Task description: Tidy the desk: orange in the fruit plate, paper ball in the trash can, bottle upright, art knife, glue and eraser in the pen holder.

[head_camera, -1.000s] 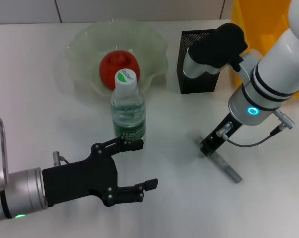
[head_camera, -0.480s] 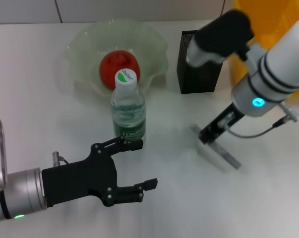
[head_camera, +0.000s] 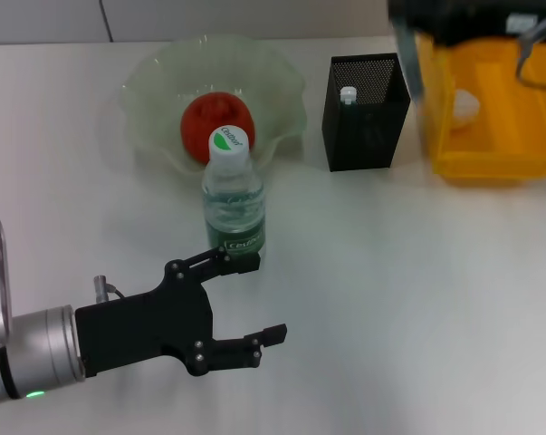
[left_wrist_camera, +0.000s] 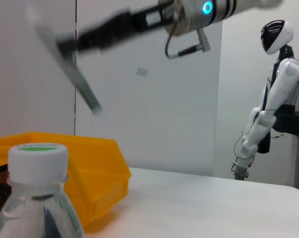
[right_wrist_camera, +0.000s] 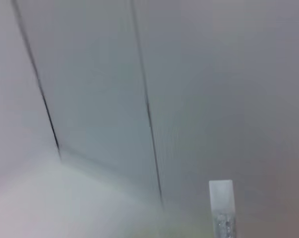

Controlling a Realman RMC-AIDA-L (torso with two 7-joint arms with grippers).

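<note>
Left wrist view catches the right tool [left_wrist_camera: 70, 47] up high, clenched on the art knife [left_wrist_camera: 75, 74], so this looks like the knife step. Next it needs lowering into the pen holder [head_camera: 365, 111]. Left tool [head_camera: 241, 304] sits released beside the upright bottle [head_camera: 233, 204].

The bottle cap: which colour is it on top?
White with a green mark; the bottle cap shows best in the head view.
</note>
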